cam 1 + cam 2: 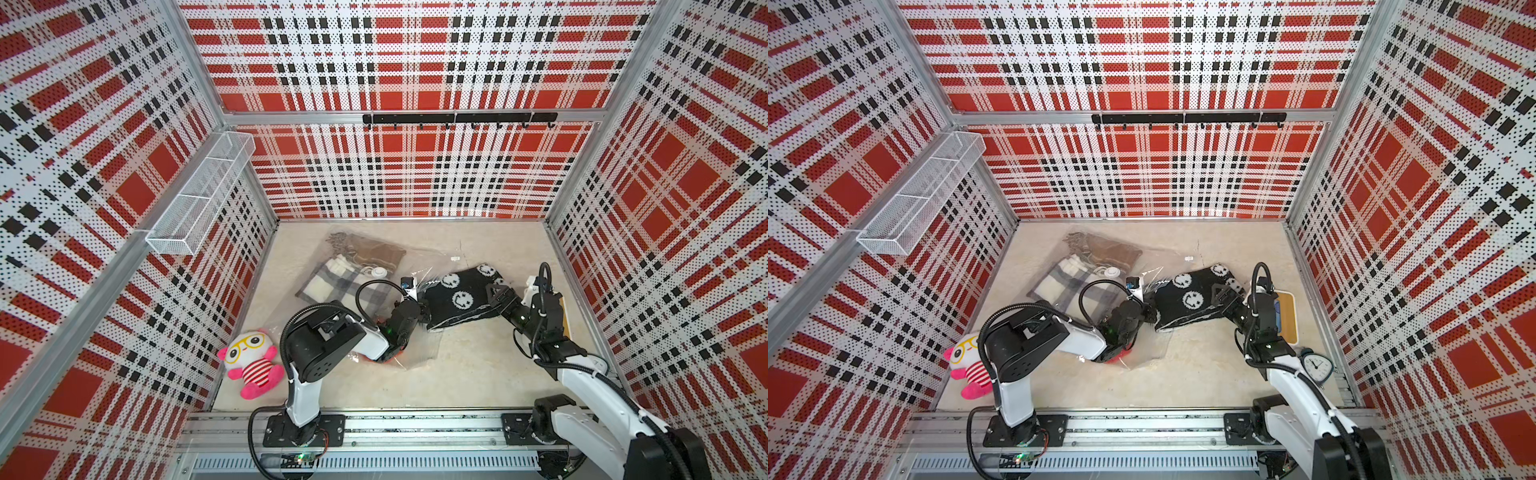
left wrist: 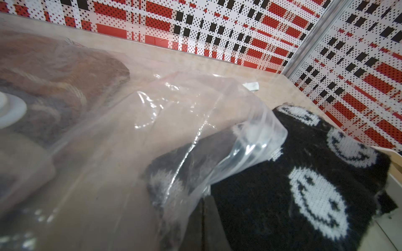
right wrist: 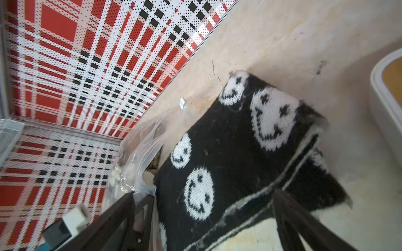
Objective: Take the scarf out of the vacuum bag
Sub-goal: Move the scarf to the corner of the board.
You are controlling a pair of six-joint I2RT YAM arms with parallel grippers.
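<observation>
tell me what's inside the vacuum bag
A brown scarf and a grey plaid scarf lie inside the vacuum bag; one end of the black smiley scarf sits in its mouth. The left arm hides the rest.

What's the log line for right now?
left gripper: shut on bag | right gripper: open, at scarf | scarf: mostly out

You've got a black knit scarf (image 1: 457, 295) with white smiley faces; a clear crinkly plastic vacuum bag (image 1: 422, 266), round white valve (image 1: 378, 272); a brown fringed cloth (image 1: 374, 251); a grey-and-cream checked cloth (image 1: 328, 286). Beige mottled worktop (image 1: 478, 365). Pink plush toy (image 1: 253, 365), red-and-white striped body, yellow glasses. Perforated walls (image 1: 415, 174): red, black, white plaid. Black hook rail (image 1: 457, 117).
</observation>
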